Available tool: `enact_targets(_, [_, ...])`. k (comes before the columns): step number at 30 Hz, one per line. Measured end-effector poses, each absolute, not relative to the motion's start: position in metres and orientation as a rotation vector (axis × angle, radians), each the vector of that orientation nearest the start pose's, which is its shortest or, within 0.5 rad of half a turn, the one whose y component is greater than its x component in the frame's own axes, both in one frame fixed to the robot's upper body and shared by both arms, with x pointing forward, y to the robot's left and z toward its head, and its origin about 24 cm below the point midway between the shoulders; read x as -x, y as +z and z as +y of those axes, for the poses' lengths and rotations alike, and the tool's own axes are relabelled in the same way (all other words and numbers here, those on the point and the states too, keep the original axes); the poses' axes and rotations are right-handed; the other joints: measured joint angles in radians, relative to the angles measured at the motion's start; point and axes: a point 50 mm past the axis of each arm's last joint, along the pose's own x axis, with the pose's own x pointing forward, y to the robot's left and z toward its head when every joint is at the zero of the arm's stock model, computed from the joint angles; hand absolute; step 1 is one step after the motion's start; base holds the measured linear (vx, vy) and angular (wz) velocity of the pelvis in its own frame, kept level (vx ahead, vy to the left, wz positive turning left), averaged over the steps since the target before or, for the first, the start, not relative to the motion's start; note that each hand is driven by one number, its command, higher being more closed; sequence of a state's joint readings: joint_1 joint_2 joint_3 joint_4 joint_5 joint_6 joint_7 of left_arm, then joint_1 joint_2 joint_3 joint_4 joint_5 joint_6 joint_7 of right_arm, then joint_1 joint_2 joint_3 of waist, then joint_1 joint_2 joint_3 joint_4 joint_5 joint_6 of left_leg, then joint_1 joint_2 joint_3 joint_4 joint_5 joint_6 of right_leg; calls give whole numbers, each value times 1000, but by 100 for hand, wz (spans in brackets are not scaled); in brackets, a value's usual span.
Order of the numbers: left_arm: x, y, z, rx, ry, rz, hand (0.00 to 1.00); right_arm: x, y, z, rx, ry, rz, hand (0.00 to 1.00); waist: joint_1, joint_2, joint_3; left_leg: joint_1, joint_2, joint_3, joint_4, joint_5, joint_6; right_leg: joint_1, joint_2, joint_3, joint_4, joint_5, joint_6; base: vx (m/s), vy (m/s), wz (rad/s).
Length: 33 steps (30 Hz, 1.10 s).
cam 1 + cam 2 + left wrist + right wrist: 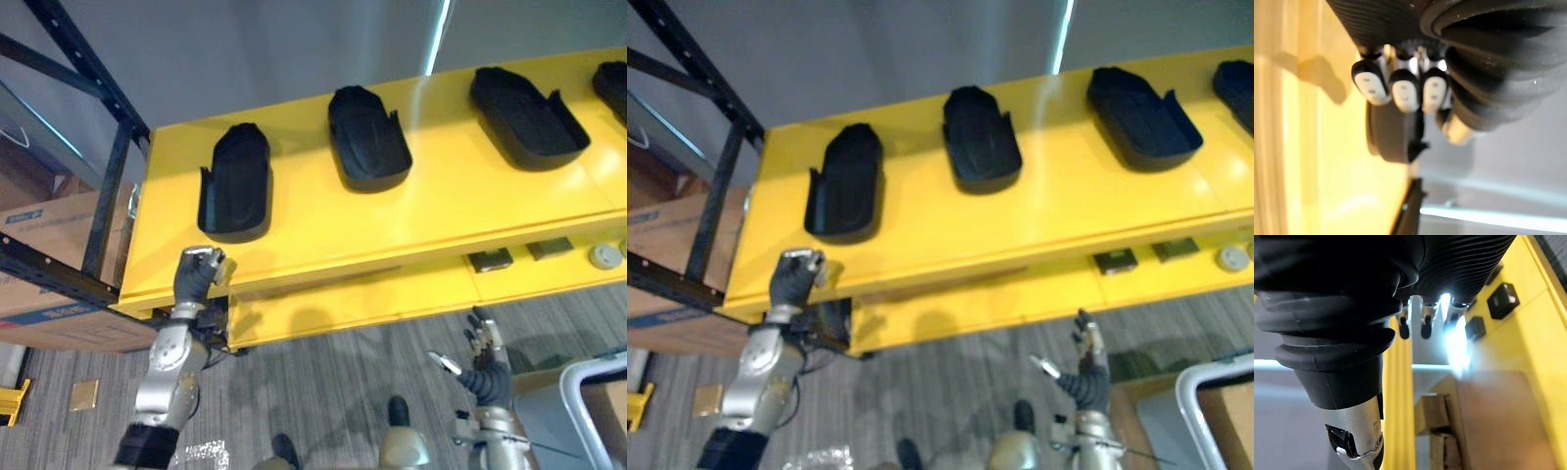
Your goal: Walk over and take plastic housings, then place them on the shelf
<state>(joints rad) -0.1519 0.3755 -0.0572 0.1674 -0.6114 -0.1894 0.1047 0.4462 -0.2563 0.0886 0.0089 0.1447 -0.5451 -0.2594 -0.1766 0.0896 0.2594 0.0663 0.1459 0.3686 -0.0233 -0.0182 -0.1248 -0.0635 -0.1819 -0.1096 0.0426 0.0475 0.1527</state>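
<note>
Noted black plastic housings (235,184) in a row on yellow shelf (392,220), nearest at 12 o'clock from left hand (199,269). Found its fingers (1403,93) curled, apparently on nothing; those of right hand (485,357) relaxed. Judged light, stiff, slick: grip across side walls.

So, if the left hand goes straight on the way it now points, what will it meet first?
Probably the leftmost black housing on the yellow shelf: the left hand sits at the shelf's front edge, pointing at it across bare shelf. Depth is unclear.
</note>
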Motion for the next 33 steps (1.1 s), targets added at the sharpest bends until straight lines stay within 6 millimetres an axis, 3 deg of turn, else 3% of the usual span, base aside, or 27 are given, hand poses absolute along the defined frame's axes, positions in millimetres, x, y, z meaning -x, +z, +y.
enact_targets(14, [-314, 86, 235, 186, 143, -167, 100, -153, 16, -210, 89, -218, -127, 0, -32, -11, 33, -32, -4, 25, 37, -19, -1, -51, -8, 34, 37, 1, 3, -17, 6, -5])
enact_targets(19, [-326, 107, 243, 152, 151, -236, 100, -159, 27, -207, 82, -206, -183, 0, -37, -11, 94, -35, -4, 32, 46, -20, -1, -67, -8, 53, 51, 2, 3, -19, 1, -5])
enact_targets(22, [-331, 114, 246, 147, 159, -252, 100, -159, 28, -208, 88, -202, -187, 0, -41, -9, 96, -48, -3, 39, 52, -20, -1, -79, -8, 56, 53, 3, 4, -1, -1, -3])
enact_targets(33, [-337, 118, 255, 123, 185, -246, 100, -164, 31, -207, 85, -195, -205, 0, -59, -14, 102, -50, 0, 52, 68, -31, -2, -79, -8, 60, 53, 3, 4, 3, -2, -1])
